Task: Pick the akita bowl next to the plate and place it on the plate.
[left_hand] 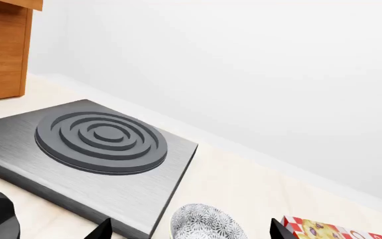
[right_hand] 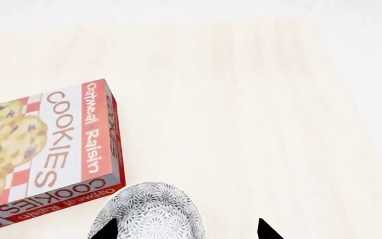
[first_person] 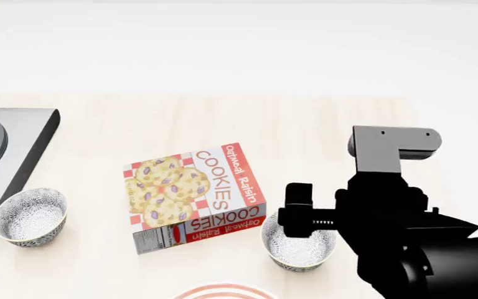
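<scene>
Altogether two akita bowls [first_person: 298, 244] [first_person: 30, 217]; one plate [first_person: 224, 291].

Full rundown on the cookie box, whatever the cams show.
The flat rectangular cardboard Oatmeal Raisin cookie box lies face up on the pale wooden counter, turned at an angle. Its top shows pictured cookies, a red-white checker pattern and a white panel with red lettering; the long side is red. It sits between two speckled bowls, close beside the right speckled bowl, contact unclear.

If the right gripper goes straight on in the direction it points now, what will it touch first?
Most likely the akita bowl. In the right wrist view the bowl lies between the fingertips of the right gripper, a bit toward the cookie box. Depth is unclear, so the rim may meet one fingertip first.
</scene>
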{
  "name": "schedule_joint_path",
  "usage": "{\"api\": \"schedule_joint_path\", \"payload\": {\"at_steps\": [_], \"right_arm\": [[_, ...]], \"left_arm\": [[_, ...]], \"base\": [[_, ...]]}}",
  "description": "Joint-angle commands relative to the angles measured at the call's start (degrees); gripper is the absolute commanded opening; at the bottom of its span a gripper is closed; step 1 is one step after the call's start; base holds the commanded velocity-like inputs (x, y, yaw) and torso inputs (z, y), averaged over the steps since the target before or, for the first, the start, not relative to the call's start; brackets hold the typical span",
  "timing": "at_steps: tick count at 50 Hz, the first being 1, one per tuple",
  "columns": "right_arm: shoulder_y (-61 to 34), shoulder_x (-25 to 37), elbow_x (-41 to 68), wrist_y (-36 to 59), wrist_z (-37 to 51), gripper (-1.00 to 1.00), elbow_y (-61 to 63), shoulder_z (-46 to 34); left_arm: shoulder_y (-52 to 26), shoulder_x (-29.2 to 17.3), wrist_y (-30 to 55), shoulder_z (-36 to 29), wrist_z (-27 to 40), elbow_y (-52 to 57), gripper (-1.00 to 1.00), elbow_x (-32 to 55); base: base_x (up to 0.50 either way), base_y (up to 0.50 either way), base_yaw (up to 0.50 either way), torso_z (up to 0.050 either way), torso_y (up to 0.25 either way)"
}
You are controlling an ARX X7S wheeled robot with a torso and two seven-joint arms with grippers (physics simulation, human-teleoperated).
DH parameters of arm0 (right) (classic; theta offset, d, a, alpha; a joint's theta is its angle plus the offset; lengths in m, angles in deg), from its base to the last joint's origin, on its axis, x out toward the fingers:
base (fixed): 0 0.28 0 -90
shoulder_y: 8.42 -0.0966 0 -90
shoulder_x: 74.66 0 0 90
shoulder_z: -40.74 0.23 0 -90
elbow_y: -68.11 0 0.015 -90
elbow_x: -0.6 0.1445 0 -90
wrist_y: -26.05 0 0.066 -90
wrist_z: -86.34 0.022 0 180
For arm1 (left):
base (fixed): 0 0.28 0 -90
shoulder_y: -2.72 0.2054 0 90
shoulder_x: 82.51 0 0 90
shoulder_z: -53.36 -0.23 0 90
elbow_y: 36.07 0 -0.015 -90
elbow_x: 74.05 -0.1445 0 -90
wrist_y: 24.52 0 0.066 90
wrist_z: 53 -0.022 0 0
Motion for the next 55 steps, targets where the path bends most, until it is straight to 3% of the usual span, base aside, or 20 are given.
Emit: {"api": "schedule_joint_path", "payload": {"at_steps": [1,34,55], "right_arm": [[-2.98,-0.49,-1.51,-2.39,-1.68,1.0,-8.98,-2.29],[-13.4,-4.01,-6.54,-16.94,-9.14,1.0,-38.8,-6.84],[-17.49,-6.23,-8.02,-21.11,-12.75,1.0,-52.07,-8.88]], "left_arm": [[0.03,-0.06,-0.4,-0.15,0.05,-0.36,1.0,0.11],[0.02,-0.48,-1.25,-0.56,0.23,-1.15,1.0,0.48],[0.3,-0.82,-1.34,-0.75,0.81,-0.77,1.0,1.14]], "base": [[0.0,0.0,0.0,0.0,0.0],[0.0,0.0,0.0,0.0,0.0],[0.0,0.0,0.0,0.0,0.0]]}}
